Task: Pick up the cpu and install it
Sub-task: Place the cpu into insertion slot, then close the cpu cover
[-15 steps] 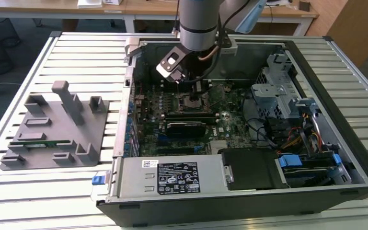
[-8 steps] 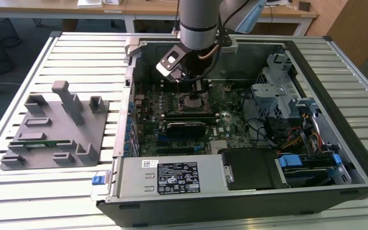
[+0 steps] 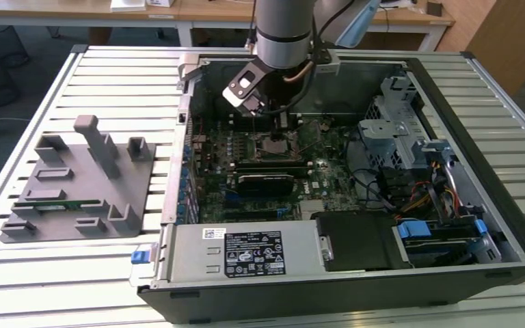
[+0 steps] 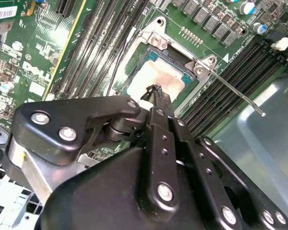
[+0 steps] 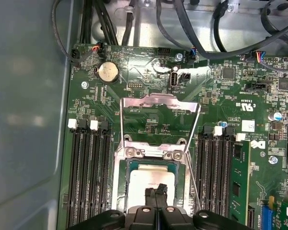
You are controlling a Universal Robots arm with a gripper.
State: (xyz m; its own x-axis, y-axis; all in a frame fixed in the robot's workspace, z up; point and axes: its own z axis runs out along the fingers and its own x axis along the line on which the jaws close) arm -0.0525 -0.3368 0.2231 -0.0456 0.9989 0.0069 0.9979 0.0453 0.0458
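The cpu [image 5: 145, 176], a flat square chip with a silvery top, lies inside the motherboard's socket [image 5: 120, 179]; it also shows in the second wrist view [image 4: 158, 74]. The socket's metal load plate [image 5: 158, 103] is flipped open and its thin lever [image 4: 240, 93] sticks out to the side. My gripper [image 5: 156, 192] hangs just over the chip, fingers pressed together with nothing between them, tips [image 4: 156, 91] at or close to the chip's top. In the exterior view the gripper [image 3: 281, 126] reaches down into the open computer case, above the socket [image 3: 272, 145].
Black memory slots [image 5: 89, 177] flank the socket on both sides. Case walls, a drive cage [image 3: 399, 130] and cables surround the board; the power supply [image 3: 244, 253] sits at the front. A grey fixture [image 3: 76, 184] holding a green memory stick [image 3: 57, 203] stands at the exterior view's left.
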